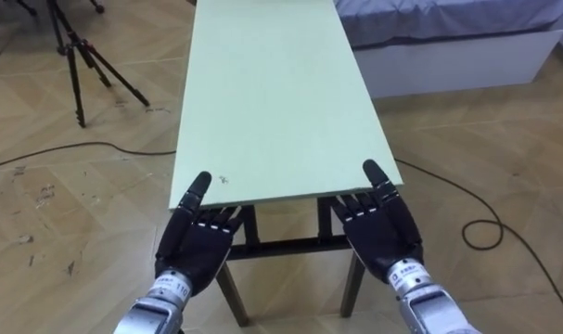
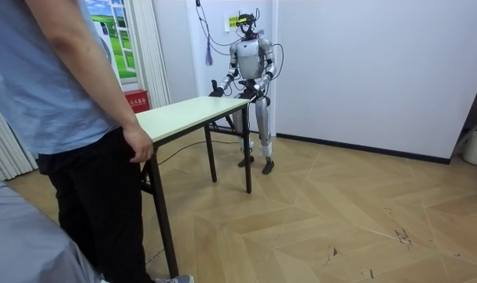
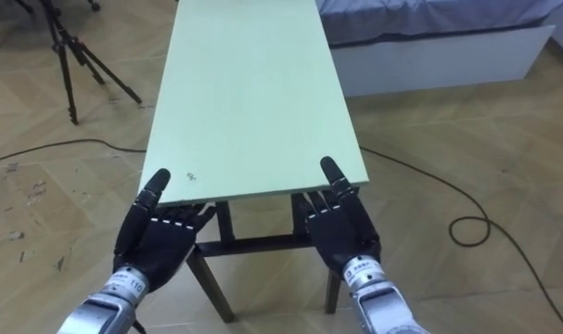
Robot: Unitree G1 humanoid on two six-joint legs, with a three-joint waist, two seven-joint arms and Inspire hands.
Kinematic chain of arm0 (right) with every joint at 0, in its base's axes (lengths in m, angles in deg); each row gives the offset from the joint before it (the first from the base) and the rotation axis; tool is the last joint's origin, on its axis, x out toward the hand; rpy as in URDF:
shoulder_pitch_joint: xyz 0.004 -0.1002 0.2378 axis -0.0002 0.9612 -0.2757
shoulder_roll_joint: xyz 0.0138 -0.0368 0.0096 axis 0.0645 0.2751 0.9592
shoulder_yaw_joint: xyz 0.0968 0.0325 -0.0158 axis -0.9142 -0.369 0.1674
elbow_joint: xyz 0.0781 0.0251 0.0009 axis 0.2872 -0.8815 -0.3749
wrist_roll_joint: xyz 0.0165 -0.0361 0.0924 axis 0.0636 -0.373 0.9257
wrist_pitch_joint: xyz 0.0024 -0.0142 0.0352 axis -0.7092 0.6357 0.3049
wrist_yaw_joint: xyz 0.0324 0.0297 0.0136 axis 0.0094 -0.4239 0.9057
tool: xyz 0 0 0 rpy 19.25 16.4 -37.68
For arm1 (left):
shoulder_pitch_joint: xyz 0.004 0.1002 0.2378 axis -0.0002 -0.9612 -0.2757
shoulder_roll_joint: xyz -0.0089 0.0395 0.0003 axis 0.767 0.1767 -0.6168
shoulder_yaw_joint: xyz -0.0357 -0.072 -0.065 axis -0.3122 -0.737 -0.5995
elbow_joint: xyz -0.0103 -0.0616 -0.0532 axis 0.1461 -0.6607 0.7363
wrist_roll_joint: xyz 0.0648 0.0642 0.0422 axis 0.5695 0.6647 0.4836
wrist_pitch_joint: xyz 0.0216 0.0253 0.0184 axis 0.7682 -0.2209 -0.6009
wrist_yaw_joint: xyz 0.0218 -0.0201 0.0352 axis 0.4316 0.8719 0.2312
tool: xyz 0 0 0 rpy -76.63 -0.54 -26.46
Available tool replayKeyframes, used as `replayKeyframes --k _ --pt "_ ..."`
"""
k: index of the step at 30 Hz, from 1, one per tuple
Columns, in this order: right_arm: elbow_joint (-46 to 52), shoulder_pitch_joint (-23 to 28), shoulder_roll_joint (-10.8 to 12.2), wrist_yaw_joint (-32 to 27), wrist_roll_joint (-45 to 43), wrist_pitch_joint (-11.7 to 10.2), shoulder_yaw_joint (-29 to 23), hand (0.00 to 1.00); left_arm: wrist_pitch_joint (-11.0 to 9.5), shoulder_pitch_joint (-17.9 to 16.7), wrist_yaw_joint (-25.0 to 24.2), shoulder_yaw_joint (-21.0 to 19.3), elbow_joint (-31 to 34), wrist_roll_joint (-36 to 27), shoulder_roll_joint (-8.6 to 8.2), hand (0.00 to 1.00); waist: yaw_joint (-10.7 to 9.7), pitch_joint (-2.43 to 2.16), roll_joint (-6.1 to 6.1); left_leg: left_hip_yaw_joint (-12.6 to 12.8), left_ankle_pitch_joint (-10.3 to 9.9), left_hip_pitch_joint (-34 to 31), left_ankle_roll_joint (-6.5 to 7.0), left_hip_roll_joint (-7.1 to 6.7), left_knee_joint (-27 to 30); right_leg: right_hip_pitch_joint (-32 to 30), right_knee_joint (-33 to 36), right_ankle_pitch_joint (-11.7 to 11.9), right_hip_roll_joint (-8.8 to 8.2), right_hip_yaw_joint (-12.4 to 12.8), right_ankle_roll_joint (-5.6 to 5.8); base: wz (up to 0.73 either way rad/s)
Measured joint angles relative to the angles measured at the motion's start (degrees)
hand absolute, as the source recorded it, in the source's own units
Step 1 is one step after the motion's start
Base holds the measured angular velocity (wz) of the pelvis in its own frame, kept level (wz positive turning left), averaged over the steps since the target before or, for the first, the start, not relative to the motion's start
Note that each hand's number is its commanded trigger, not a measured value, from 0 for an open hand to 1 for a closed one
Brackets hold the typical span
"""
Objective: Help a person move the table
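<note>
Got left robot hand (image 1: pixel 199 243) and right robot hand (image 1: pixel 381 230) palm-up under near short edge of surface (image 1: pixel 272 93), equally close, can't tell if clamped; long axis straight ahead of both, toward person (image 2: pixel 81 118) at far end

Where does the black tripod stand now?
In the left eye view the tripod stands at upper left, on the robot's left of the table, beside its far half.
</note>
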Motion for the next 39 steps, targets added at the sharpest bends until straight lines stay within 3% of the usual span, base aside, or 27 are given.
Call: replayKeyframes --k 2,5,7,8,9,10,11,15,19,25,29,39 --pt "0.71 0.0 0.1 -1.32 0.63 -0.06 0.0 0.0 -0.12 0.18 0.62 -0.04 0.07 0.0 -0.07 0.0 0.01 0.0 -0.01 -0.02 0.03 0.0 0.04 -0.02 0.0 -0.03 -0.02 0.0 0.0 0.06 0.0 0.0" --pt "1.3 -0.08 0.13 -2.77 2.11 -0.24 -0.01 0.0 -0.36 0.2 1.64 -1.06 0.39 0.0 -1.54 0.0 0.04 0.02 -0.06 -0.09 0.06 0.02 0.08 -0.1 0.0 -0.07 -0.05 0.0 -0.02 0.16 0.01 0.0" --pt "1.46 -0.19 0.14 -3.29 2.36 -0.25 -0.01 0.73 -0.58 0.27 1.81 -1.21 0.4 0.0 -1.84 0.0 0.06 0.04 -0.14 -0.11 0.08 0.01 0.09 -0.1 0.0 -0.13 -0.08 0.0 -0.02 0.18 0.01 0.0" --pt "1.57 -0.19 0.2 -3.61 2.79 -0.28 -0.01 1.0 -0.63 0.3 1.87 -1.22 0.4 -0.02 -1.88 0.48 0.09 0.05 -0.19 -0.13 0.09 0.01 0.09 -0.1 0.0 -0.13 -0.08 0.0 -0.02 0.21 0.01 0.0" --pt "1.61 -0.2 0.3 -3.92 3.23 -0.4 -0.01 1.0 -0.72 0.34 1.92 -1.22 0.4 -0.02 -1.97 0.61 0.11 0.06 -0.25 -0.15 0.09 0.01 0.09 -0.1 0.01 -0.13 -0.08 0.0 -0.02 0.21 0.01 0.0" --pt "1.61 -0.21 0.36 -4.23 3.63 -0.46 -0.01 1.0 -0.74 0.35 1.93 -1.22 0.41 -0.02 -2.01 0.65 0.12 0.09 -0.29 -0.15 0.09 0.0 0.09 -0.1 0.01 -0.15 -0.08 0.0 -0.02 0.21 0.01 0.0" --pt "1.6 -0.21 0.48 -4.71 3.81 -0.63 -0.01 1.0 -0.75 0.35 2.01 -1.22 0.52 -0.03 -2.06 1.0 0.27 0.12 -0.36 -0.15 0.09 -0.05 0.09 -0.11 0.01 -0.27 -0.07 0.0 -0.01 0.32 0.01 0.0" --pt "1.08 -0.23 0.76 -9.15 3.8 -2.29 0.04 1.0 -0.73 1.25 4.45 -1.22 0.85 -0.08 -3.25 1.0 1.94 0.26 -0.64 -0.36 0.09 -0.86 0.09 -0.12 -0.07 -1.07 -0.09 0.03 0.07 0.52 0.03 -0.02" --pt "0.97 -0.22 1.2 -12.76 3.8 -2.49 0.24 1.0 -0.87 1.6 7.27 -1.22 0.81 -0.02 -3.67 1.0 3.13 0.32 -0.73 -0.53 0.09 -1.09 0.09 -0.04 -0.65 -1.43 -0.15 0.02 0.17 0.51 0.05 0.02" --pt "1.11 -0.2 2.24 -14.72 3.02 -2.84 1.65 1.0 -2.28 1.54 11.69 -1.22 0.69 0.07 -3.66 1.0 2.53 0.44 -1.43 -2.0 0.08 -0.6 0.09 0.01 -1.79 -1.54 -0.09 0.05 0.36 0.69 0.09 0.0" --pt "1.1 0.07 2.27 -15.69 2.36 -2.89 1.78 1.0 -2.26 1.4 13.49 -1.14 0.34 0.18 -3.84 1.0 1.75 0.47 -1.45 -5.5 0.08 1.28 0.09 0.03 -2.64 -1.26 2.06 0.05 0.36 0.57 0.1 -0.03" --pt "1.11 -0.16 2.94 -15.93 1.58 -3.96 1.91 1.0 -2.69 1.95 14.5 -1.15 0.34 0.47 -3.89 1.0 1.46 0.49 -1.4 -4.6 0.07 0.91 0.09 -0.21 -2.55 -0.91 0.75 0.05 0.24 0.87 0.1 0.0"
